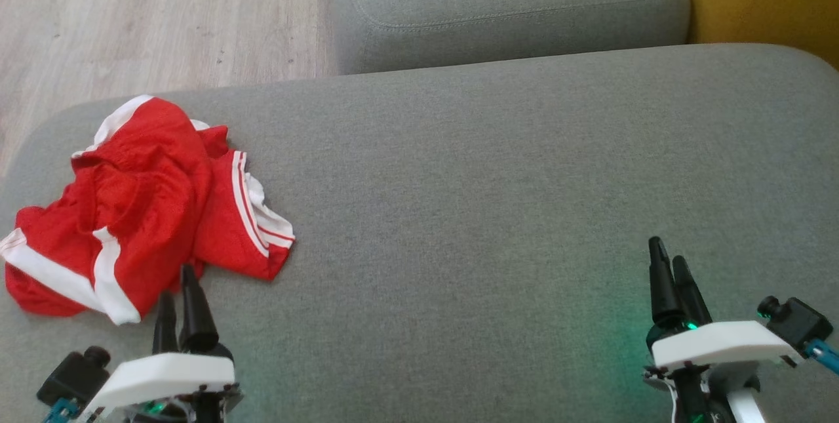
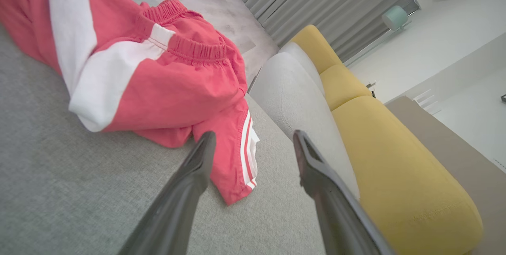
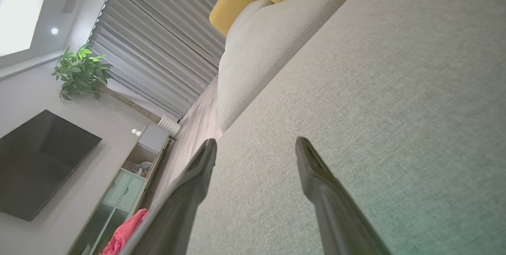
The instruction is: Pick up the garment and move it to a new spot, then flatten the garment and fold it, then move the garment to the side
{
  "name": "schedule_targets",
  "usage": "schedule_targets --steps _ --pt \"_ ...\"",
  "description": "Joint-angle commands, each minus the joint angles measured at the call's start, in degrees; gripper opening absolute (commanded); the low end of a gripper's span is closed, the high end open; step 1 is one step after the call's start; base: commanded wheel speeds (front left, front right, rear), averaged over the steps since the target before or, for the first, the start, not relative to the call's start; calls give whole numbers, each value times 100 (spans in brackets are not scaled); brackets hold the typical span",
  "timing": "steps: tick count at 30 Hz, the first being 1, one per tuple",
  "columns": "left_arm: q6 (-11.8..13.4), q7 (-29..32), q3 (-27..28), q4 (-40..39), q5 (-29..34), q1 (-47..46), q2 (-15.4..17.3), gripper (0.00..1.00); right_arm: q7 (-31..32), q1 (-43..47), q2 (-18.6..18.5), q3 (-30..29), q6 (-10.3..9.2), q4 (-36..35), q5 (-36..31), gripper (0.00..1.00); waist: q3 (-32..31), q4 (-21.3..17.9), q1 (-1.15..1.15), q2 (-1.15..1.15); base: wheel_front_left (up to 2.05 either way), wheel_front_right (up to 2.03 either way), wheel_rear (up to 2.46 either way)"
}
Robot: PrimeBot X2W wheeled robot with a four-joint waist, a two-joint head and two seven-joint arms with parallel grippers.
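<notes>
A wide grey sofa cushion [image 1: 472, 200] is seen, and the red-and-white garment [image 1: 144, 206] is found crumpled at its left end. The left hand [image 1: 177, 282] is held at the garment's near edge, fingers apart. The right hand [image 1: 667, 249], likewise spread, is poised well apart from it.

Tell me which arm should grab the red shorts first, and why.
Left. The left tool hangs open right at the near edge of the crumpled red shorts on the grey cushion, fingers pointing at them; the right tool, also open, is far off across the cushion.
</notes>
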Motion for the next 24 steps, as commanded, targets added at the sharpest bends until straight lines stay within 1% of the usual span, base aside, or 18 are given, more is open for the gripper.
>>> schedule_targets --steps 1,7,24 --pt "38 -88 58 -257 211 -148 46 100 -90 -330 -39 109 -2 -223 -230 100 3 1 0 0 0 0 0" --pt "113 -171 13 -337 537 -141 48 100 -174 -362 -41 179 -2 -254 -612 100 6 -2 0 0 0 0 0" --pt "351 -458 -162 -589 1707 -131 54 100 -462 -444 -49 432 -3 -338 -1858 100 11 -7 0 0 0 0 0"
